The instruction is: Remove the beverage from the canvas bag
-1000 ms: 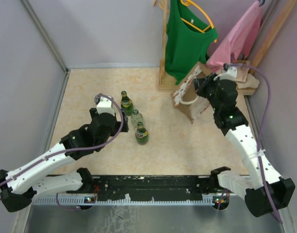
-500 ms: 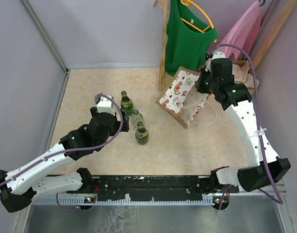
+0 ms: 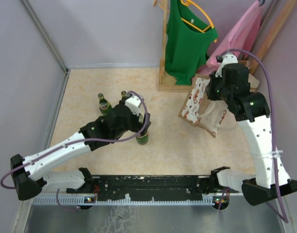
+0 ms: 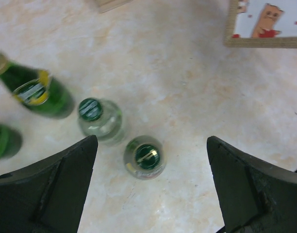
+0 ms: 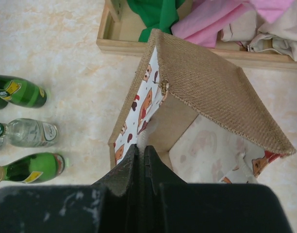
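Note:
The canvas bag [image 3: 201,103] hangs tilted off the table; my right gripper [image 3: 218,91] is shut on its white handle [image 5: 141,141]. In the right wrist view the bag [image 5: 211,82] opens toward the camera, and no bottle shows inside. Several bottles stand on the table: a green one [image 3: 104,103], another green one [image 3: 142,138], and a third [image 3: 123,94] partly hidden by my left arm. My left gripper [image 3: 134,108] is open and empty above them. Its view shows a green-capped bottle [image 4: 144,158] between the fingers, a clear bottle [image 4: 100,120] and a green bottle [image 4: 38,92].
A wooden rack base [image 3: 173,86] stands at the back with a green shirt [image 3: 187,39] and a pink cloth [image 3: 238,36] hanging above it. Grey walls close the left and right sides. The bag's corner [image 4: 265,22] shows at the left wrist view's top right.
My left arm has swung right over the bottles, uncovering a green bottle where it stood. My right gripper has lifted the bag by its handle and carried it, tilted, back to the right.

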You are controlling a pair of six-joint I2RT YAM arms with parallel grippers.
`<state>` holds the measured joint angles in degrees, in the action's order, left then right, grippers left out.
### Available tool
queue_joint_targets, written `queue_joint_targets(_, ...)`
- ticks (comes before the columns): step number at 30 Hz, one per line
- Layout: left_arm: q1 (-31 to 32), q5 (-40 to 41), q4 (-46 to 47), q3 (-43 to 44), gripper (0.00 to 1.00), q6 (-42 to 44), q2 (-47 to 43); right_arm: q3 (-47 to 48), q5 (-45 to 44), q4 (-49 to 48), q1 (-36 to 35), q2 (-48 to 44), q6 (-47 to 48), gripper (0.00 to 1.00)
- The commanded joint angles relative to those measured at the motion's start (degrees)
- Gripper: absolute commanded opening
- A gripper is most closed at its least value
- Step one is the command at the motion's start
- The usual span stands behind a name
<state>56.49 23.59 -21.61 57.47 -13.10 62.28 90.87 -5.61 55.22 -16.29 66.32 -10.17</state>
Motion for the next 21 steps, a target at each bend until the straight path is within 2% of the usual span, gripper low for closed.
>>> queue_joint_targets(1, 1.4, -15.7, 7.0, 5.0, 0.99, 7.9, 5.2, 0.7, -2.2, -1.3, 0.2, -0.7, 1.0, 0.0)
queue_joint_targets(8, 7.2, -17.7, 14.8, 10.4, 1.0, 15.4, 11.2, -1.4, -4.9, -1.7, 0.2, -0.3, 0.4, 0.0)
queue_joint_targets(15, 11.3, -21.4, 31.6, 3.5, 1.0, 23.0, 11.0, -2.8, -5.5, -2.4, 0.2, 0.0, -0.2, 0.0)
queue_joint_targets(21, 13.7, -20.0, 36.9, 3.0, 1.0, 24.6, 15.3, -3.8, -5.2, -3.5, 0.2, -0.1, -1.3, 0.0)
